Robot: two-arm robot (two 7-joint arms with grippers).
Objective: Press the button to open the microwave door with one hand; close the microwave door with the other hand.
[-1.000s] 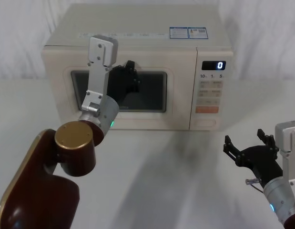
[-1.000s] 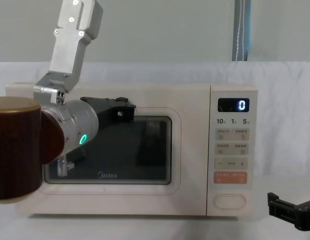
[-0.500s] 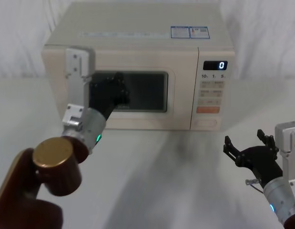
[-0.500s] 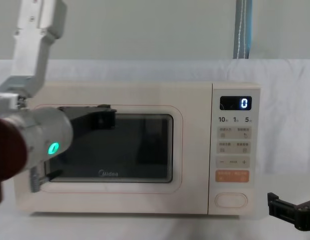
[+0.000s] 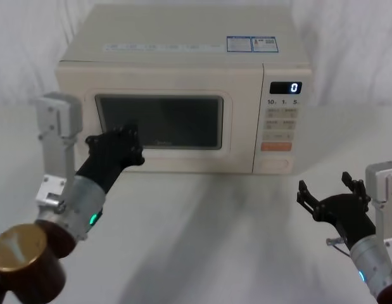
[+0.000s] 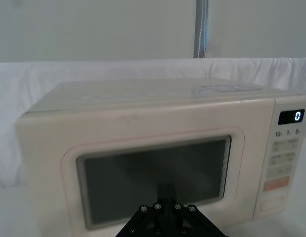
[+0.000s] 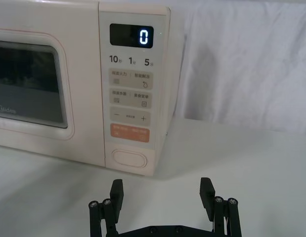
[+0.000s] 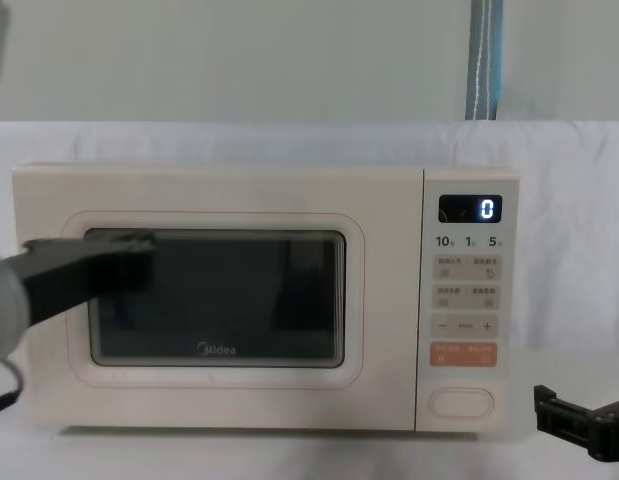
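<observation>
The microwave door [image 5: 183, 121] with its dark window sits flush with the cream body, also in the chest view [image 8: 219, 300] and the left wrist view [image 6: 153, 180]. The oval button [image 5: 274, 166] is at the bottom of the control panel, below the orange button, and nothing touches it [image 7: 129, 158] [image 8: 460, 402]. My left gripper [image 5: 124, 140] hovers shut in front of the door's lower left corner, a short way off the glass. My right gripper [image 5: 327, 190] hangs open low over the table, right of and in front of the panel, its fingers [image 7: 116, 190] spread and pointing at the button.
The control panel [image 5: 281, 120] shows a lit "0" above small pads and an orange button [image 5: 275, 145]. A white cloth covers the table [image 5: 221, 228], with free room in front of the microwave. White drapes hang behind.
My left arm has drawn back from the door window, down and to the left. The door stays flush with the body. The right arm has not moved.
</observation>
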